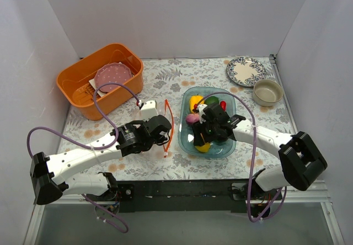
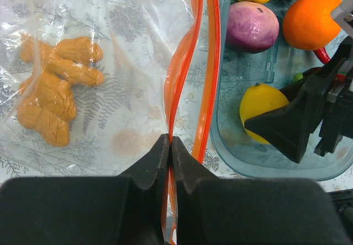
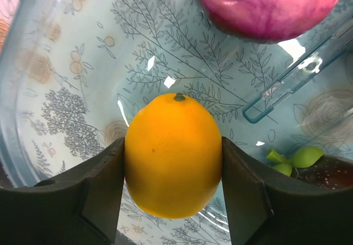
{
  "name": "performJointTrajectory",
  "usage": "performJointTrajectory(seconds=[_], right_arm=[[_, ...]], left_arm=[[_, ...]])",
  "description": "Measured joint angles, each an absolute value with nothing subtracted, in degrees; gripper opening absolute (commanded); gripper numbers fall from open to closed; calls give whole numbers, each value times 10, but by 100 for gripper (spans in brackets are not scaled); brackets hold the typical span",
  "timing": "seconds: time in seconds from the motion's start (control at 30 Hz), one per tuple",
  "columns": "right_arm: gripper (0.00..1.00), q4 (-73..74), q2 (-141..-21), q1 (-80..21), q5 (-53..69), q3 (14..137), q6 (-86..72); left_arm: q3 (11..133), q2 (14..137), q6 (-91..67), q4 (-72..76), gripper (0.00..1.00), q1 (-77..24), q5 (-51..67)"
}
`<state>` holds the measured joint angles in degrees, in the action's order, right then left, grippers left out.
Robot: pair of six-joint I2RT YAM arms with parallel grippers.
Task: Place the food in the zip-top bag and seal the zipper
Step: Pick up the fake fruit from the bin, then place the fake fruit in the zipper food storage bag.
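Right gripper (image 3: 174,145): jaws partway in, pads touching both flanks of the lemon (image 3: 172,165). The lemon sits between them on the floor of the blue tray (image 3: 60,63). Can't tell whether the squeeze is firm yet.

Lemon looks like light, hard, smooth plastic. It's rounded, so I'd expect it to squirt out if pinched off-centre. Across the widest part, as placed now, is the right hold. Purple onion (image 3: 265,8) is just ahead of the fingertips, apart from the lemon.

Left gripper (image 2: 170,143): clamped fully shut on one lip of the zipper (image 2: 179,90), holding the mouth up. The bag (image 2: 121,35) spreads to its left, with a ginger-shaped piece (image 2: 52,96) inside. The film is soft, crinkly and probably slippery; the strip is the only stiff place to hold.

The tray wall lies just right of the zipper, so the transfer is short: over the rim, then left.

The table (image 1: 182,168) is flat under a floral cloth, with white walls on three sides. Orange basket (image 1: 77,85) sits beyond the left gripper. Plate (image 1: 245,71) and bowl (image 1: 268,92) are well beyond the right.
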<state>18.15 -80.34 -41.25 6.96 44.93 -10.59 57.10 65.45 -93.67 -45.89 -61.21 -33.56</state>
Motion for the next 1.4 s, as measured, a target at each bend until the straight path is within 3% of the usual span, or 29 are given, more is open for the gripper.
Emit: performJointTrajectory(seconds=[0.57,0.97,1.4], right_arm=[[29,109,-646,-413,97,450,-250],[29,-74,-701,-416,175,459,-385],[36,-107,-731,-425,196,459,-405]], left_arm=[[571,655,-935,-458,2,-612,-331],[559,644,-914,-416,1,-612,-293],[559,644,-902,-393,1,-612,-273]])
